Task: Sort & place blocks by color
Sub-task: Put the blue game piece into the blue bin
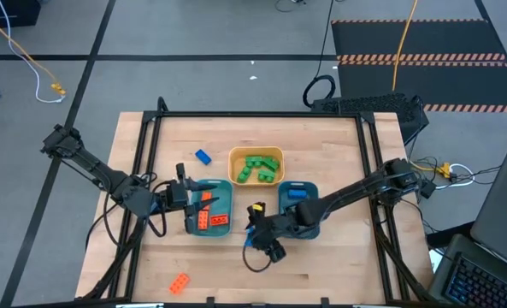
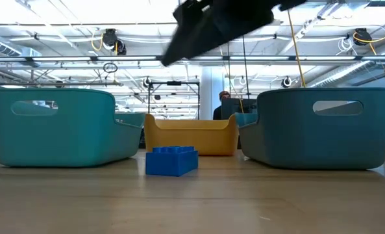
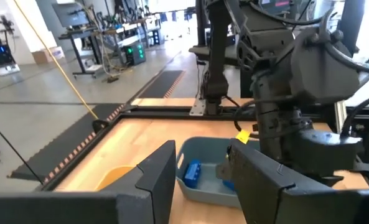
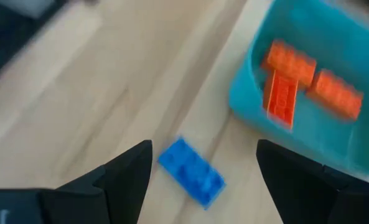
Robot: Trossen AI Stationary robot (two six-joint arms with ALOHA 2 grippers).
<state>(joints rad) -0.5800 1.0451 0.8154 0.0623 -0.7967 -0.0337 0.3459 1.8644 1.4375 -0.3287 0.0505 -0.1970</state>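
A blue block [image 4: 191,172] lies flat on the table just to the right of the left teal bin [image 4: 246,106]; it also shows in the low view [image 2: 171,160]. My right gripper [image 4: 203,158] hovers open above it, one finger on either side, touching nothing. Three orange blocks [image 1: 210,214] lie in the left teal bin [image 1: 223,190]. Several green blocks [image 1: 257,168] lie in the yellow bin [image 1: 234,157], and a blue block [image 3: 191,173] in the right teal bin [image 1: 311,190]. My left gripper [image 1: 187,195] waits open over the left bin's left side, holding nothing.
Another blue block [image 1: 203,156] lies on the table left of the yellow bin. An orange block [image 1: 179,283] lies near the table's near edge, on the left. The three bins stand close together mid-table. A dark frame [image 1: 262,114] rims the table.
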